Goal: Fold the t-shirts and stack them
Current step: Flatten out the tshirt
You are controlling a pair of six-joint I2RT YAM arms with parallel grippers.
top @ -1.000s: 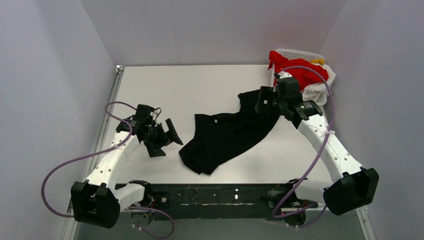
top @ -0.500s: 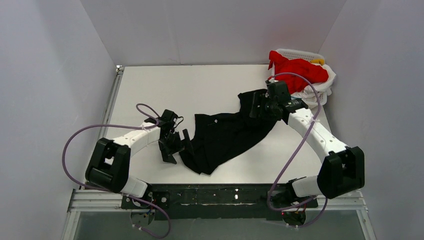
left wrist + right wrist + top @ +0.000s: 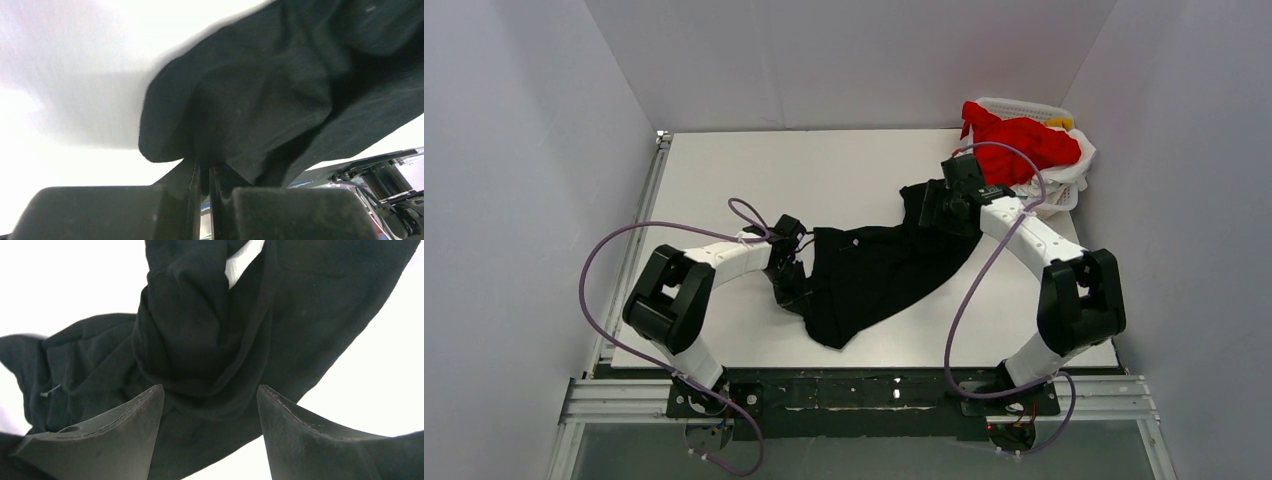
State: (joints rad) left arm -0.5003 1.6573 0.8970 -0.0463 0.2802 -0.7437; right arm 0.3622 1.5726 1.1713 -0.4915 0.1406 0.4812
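A large black t-shirt (image 3: 879, 270) lies crumpled across the middle of the table. My left gripper (image 3: 792, 287) is at the shirt's left edge, shut on a pinch of the black cloth (image 3: 240, 100); its fingertips (image 3: 196, 172) meet with fabric between them. My right gripper (image 3: 932, 212) hangs over the shirt's far right end, open, and its two fingers (image 3: 145, 410) straddle a bunched fold of the black cloth (image 3: 200, 340). A red t-shirt (image 3: 1024, 140) is piled on a white one (image 3: 1056, 185) at the back right, with a bit of yellow (image 3: 1061, 123) showing behind.
The white lattice basket (image 3: 1022, 104) stands in the back right corner under the pile of shirts. Grey walls close in the table on the left, back and right. A black rail (image 3: 864, 390) runs along the near edge between the arm bases.
My left gripper moved right to the black shirt's left edge and shut on it. The right gripper shifted slightly left over the shirt's far end, its jaws a little narrower.
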